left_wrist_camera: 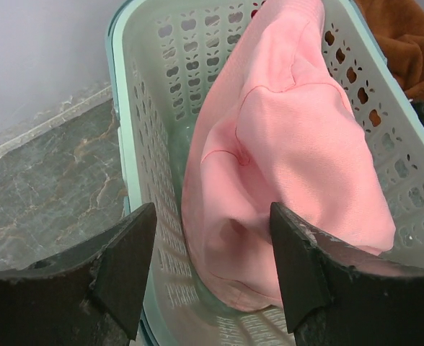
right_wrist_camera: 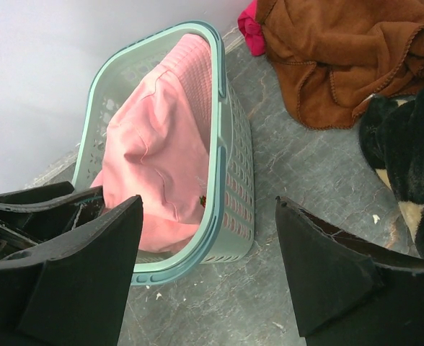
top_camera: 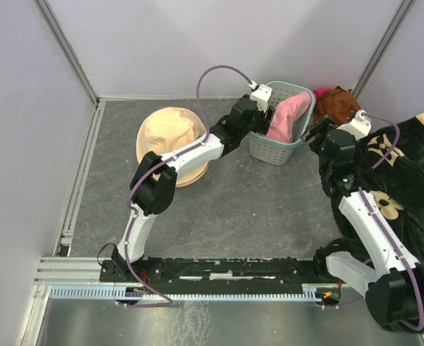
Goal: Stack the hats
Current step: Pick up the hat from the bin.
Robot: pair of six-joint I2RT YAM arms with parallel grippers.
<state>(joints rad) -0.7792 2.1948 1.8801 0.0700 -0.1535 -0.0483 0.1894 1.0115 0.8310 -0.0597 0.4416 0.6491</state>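
Pink hat: the pink hat [top_camera: 288, 115] [left_wrist_camera: 284, 158] [right_wrist_camera: 161, 151] lies crumpled inside the basket [top_camera: 273, 148] [left_wrist_camera: 136, 108] [right_wrist_camera: 230, 144], leaning against the wall on the right as the left wrist view shows it. One edge rises toward the rim.
Beige hat: the beige hat [top_camera: 170, 140] sits crown up on the worktop [top_camera: 233, 202], well to the left of the basket. I cannot tell whether more than one hat lies there. The left arm crosses over its near right edge.
Basket: teal plastic with pierced walls, upright at the far middle of the worktop, close to the back wall.
Left claw: the left claw [top_camera: 266, 108] [left_wrist_camera: 210, 216] hangs over the basket's open top with its jaws wide and holds nothing. In its own wrist view one finger is over the basket's left wall and the other over the pink hat. I cannot tell whether either finger touches the cloth.
Right claw: the right claw [top_camera: 320, 133] [right_wrist_camera: 208, 205] hovers just right of the basket, above bare worktop. Its jaws are wide and it holds nothing.
Brown cloth: the brown cloth [top_camera: 336, 103] [right_wrist_camera: 342, 58] lies bunched in the far right corner, beside the basket.
Magenta fabric: a bit of magenta fabric [top_camera: 319, 92] [right_wrist_camera: 249, 29] shows at the brown cloth's far edge, and I cannot tell what it is.
Black blanket: the black blanket [top_camera: 399, 166] [right_wrist_camera: 407, 144], patterned in beige, is heaped along the right side, partly under the right arm.
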